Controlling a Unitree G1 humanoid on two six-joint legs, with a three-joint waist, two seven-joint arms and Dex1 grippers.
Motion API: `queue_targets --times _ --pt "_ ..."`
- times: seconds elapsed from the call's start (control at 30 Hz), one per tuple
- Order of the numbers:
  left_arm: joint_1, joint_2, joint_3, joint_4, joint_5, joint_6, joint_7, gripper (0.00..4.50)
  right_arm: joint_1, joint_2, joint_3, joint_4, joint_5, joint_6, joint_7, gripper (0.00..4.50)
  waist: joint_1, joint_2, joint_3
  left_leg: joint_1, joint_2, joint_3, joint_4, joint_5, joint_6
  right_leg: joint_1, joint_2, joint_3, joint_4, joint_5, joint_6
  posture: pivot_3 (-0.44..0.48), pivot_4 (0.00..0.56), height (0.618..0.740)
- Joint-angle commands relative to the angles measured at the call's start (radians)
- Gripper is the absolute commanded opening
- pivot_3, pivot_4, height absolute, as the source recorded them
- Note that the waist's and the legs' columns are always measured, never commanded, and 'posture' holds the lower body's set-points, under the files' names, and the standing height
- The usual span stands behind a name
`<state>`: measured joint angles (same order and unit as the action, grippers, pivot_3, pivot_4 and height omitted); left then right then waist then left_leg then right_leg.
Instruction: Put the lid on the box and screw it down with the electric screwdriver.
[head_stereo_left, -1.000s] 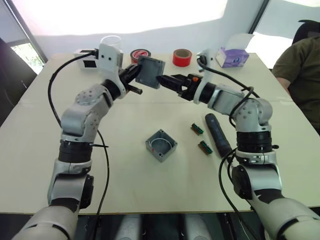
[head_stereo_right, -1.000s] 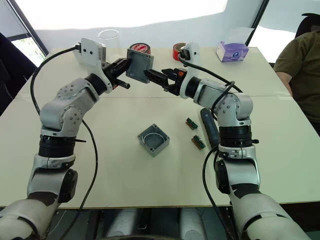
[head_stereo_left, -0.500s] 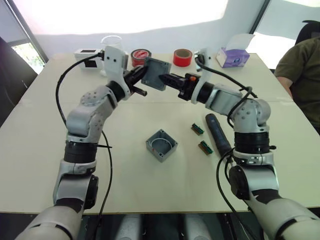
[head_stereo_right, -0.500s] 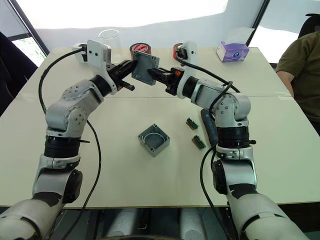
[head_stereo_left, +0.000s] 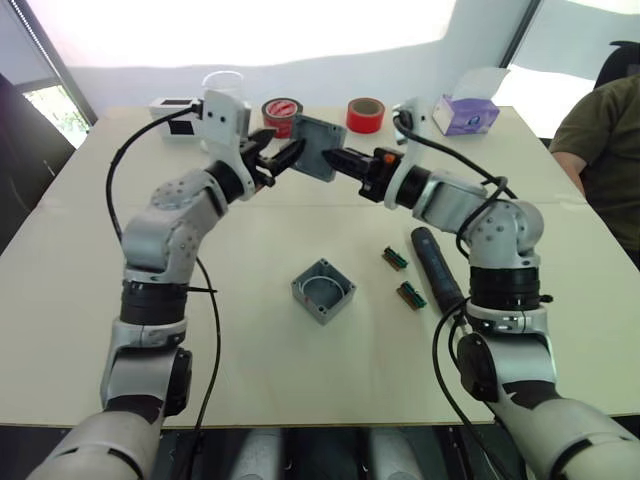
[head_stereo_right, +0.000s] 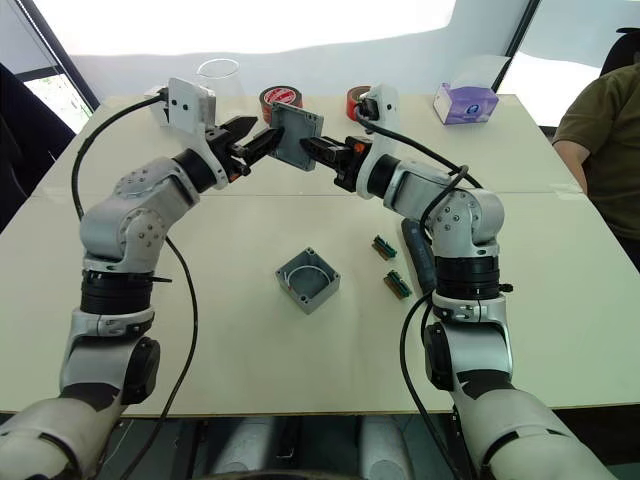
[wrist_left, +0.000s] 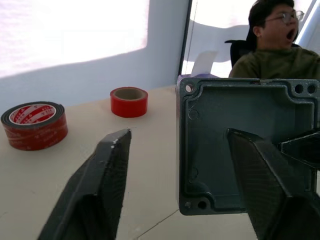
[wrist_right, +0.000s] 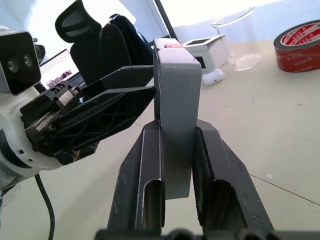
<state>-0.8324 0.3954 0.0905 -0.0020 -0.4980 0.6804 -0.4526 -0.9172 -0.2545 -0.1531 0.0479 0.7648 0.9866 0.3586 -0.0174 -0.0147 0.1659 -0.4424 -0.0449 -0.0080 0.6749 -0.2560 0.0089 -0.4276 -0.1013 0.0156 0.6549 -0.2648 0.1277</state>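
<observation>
Lid (head_stereo_left: 319, 147) — the shallow square grey cast cover with corner screw holes — hangs in the air above the far side of the worktop (head_stereo_left: 250, 350), clamped edge-on in the right gripper (wrist_right: 176, 145). The left gripper (wrist_left: 180, 165) sits spread apart just beside it, gripping nothing. Nearer, the deep square grey box (head_stereo_left: 323, 290) stands open and uncovered, and the long black pen-shaped electric screwdriver (head_stereo_left: 435, 268) lies untouched on the worktop — so seating the lid and all the screwing remain.
</observation>
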Motion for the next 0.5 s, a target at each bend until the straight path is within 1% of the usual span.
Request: queue_targets --times 0.03,0.1,0.13,0.17,0.2,0.23,0.3,0.4,0.47,0.5 --pt "-0.029 0.083 0.082 -0.087 -0.111 0.119 -0.066 3.5 0.037 -0.062 0.018 -0.146 -0.104 -0.128 -0.006 0.16 0.0 0.0 0.0 0.0 0.0 0.0 0.0 0.0 0.0 0.0 0.0 0.0 0.0 0.0 0.0 0.0 0.15 0.74" --pt "-0.025 0.111 0.105 -0.09 -0.141 0.161 -0.074 3.5 0.106 -0.145 0.093 -0.246 -0.208 -0.216 0.038 0.16 0.005 0.0 0.0 0.0 0.0 0.0 -0.001 0.0 0.0 0.0 0.0 0.0 0.0 0.0 0.0 0.0 0.15 0.74" --pt "-0.021 0.121 0.118 -0.086 -0.158 0.182 -0.078 3.5 0.158 -0.213 0.16 -0.307 -0.293 -0.291 0.076 0.16 0.008 0.0 0.0 0.0 0.0 -0.001 -0.001 0.0 0.0 0.0 0.0 0.0 0.0 0.0 0.0 0.0 0.15 0.74" --pt "-0.015 0.129 0.129 -0.081 -0.172 0.199 -0.083 3.28 0.219 -0.288 0.232 -0.37 -0.39 -0.383 0.117 0.16 0.008 0.0 0.0 0.0 -0.001 -0.001 -0.001 0.0 0.0 0.0 0.0 0.0 -0.002 0.0 0.0 0.0 0.15 0.74" --pt "-0.004 0.137 0.132 -0.079 -0.182 0.213 -0.093 3.01 0.286 -0.36 0.297 -0.431 -0.488 -0.471 0.142 0.16 0.008 0.0 0.0 0.0 -0.001 -0.001 0.0 -0.001 0.001 0.001 -0.001 0.0 -0.004 0.0 0.0 0.0 0.15 0.74" --pt "0.003 0.141 0.133 -0.08 -0.187 0.223 -0.098 2.77 0.332 -0.404 0.332 -0.468 -0.55 -0.531 0.156 0.16 0.007 0.0 0.0 0.0 -0.001 0.0 0.0 -0.001 0.001 0.001 -0.001 0.0 -0.004 0.0 0.0 0.0 0.15 0.74" --pt "0.024 0.145 0.102 -0.091 -0.18 0.226 -0.119 2.0 0.42 -0.459 0.384 -0.524 -0.68 -0.649 0.137 0.16 0.003 0.0 0.0 0.0 -0.001 0.0 0.0 -0.001 0.002 0.002 0.0 0.0 -0.005 0.0 0.001 0.0 0.15 0.74" --pt "0.038 0.125 0.058 -0.093 -0.172 0.223 -0.139 0.98 0.527 -0.528 0.465 -0.546 -0.926 -0.841 0.082 0.16 0.0 0.0 0.0 0.001 0.0 0.001 0.001 -0.001 0.001 0.001 0.0 0.0 -0.004 0.0 0.001 0.0 0.15 0.74" --pt "0.043 0.116 0.037 -0.089 -0.163 0.216 -0.149 0.25 0.57 -0.554 0.497 -0.536 -1.058 -0.945 0.052 0.16 0.004 -0.001 0.0 0.001 0.001 0.001 0.001 -0.001 0.001 0.001 0.001 0.0 -0.004 0.0 0.001 0.0 0.15 0.74" --pt "0.047 0.113 0.015 -0.088 -0.154 0.21 -0.162 0.05 0.593 -0.563 0.514 -0.531 -1.126 -1.003 0.026 0.16 0.005 -0.001 0.0 0.001 0.001 0.001 0.002 0.0 0.001 0.001 0.001 0.0 -0.004 0.0 0.001 0.0 0.15 0.74"
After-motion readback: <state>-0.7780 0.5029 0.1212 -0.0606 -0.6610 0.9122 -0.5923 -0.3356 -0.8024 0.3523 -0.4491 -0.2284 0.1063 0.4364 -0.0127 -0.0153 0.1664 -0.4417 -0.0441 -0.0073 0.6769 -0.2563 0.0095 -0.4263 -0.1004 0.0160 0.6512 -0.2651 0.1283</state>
